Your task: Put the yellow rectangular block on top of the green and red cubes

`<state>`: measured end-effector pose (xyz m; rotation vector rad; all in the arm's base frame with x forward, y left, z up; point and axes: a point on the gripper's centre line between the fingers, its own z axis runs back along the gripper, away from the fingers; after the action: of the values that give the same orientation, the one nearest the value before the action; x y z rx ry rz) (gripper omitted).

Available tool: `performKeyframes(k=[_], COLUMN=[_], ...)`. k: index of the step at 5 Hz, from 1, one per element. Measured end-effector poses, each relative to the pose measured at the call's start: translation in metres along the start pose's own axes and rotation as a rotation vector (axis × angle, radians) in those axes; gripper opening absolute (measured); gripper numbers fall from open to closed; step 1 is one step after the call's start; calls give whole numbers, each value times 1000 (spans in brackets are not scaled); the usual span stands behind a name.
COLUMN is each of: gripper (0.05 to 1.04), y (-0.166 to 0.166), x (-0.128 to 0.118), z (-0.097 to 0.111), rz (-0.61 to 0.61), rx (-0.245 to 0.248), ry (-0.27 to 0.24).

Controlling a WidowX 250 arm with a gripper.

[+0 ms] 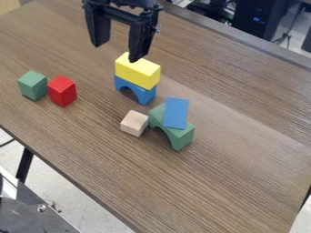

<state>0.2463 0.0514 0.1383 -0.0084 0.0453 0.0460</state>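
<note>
From here, the gripper (116, 52) is unloaded, fingers spread. The yellow rectangular block (137, 73) rests atop the blue arch (143, 94), below and slightly right of the tool in the camera view. Its long axis runs upper left to lower right, roughly parallel to the finger spread; gripping its narrow width would likely require wrist rotation.
</note>
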Motion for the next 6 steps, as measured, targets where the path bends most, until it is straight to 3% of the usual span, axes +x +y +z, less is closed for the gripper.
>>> performKeyframes(k=[2, 3, 4, 5, 6], gripper=[1000, 1000, 1000, 1000, 1000], y=[-8, -17, -29, -31, -32], x=[7, 27, 41, 44, 45], z=[-12, 0, 6, 20, 33], rz=[22, 127, 331, 578, 829], rx=[-12, 13, -65, -92, -38], ry=[34, -12, -87, -123, -61])
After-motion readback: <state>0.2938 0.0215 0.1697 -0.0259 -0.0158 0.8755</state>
